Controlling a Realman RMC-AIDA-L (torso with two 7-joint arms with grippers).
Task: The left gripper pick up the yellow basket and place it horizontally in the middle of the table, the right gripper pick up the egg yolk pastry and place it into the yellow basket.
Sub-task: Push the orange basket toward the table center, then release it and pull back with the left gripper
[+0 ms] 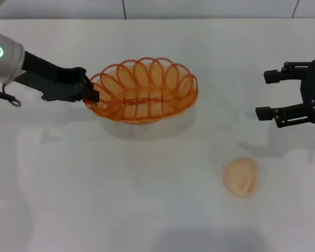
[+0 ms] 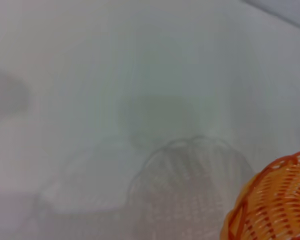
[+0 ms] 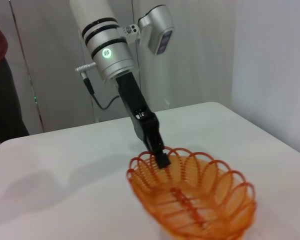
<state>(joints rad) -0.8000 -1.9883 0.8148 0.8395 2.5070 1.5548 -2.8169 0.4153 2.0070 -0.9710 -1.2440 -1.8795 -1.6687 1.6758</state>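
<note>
My left gripper (image 1: pixel 92 95) is shut on the left end rim of the yellow basket (image 1: pixel 142 116). It holds the basket slightly tilted, just above the table (image 1: pixel 94 205), with a shadow beneath it. The basket's edge shows in the left wrist view (image 2: pixel 270 205). The right wrist view shows the basket (image 3: pixel 195 210) with the left gripper (image 3: pixel 160 156) clamped on its rim. The egg yolk pastry (image 1: pixel 241 177) lies on the table at the front right. My right gripper (image 1: pixel 263 94) is open and empty at the right, behind the pastry and apart from it.
The table's far edge meets a wall at the back. In the right wrist view a person in dark clothes (image 3: pixel 2 95) stands beyond the table's far side.
</note>
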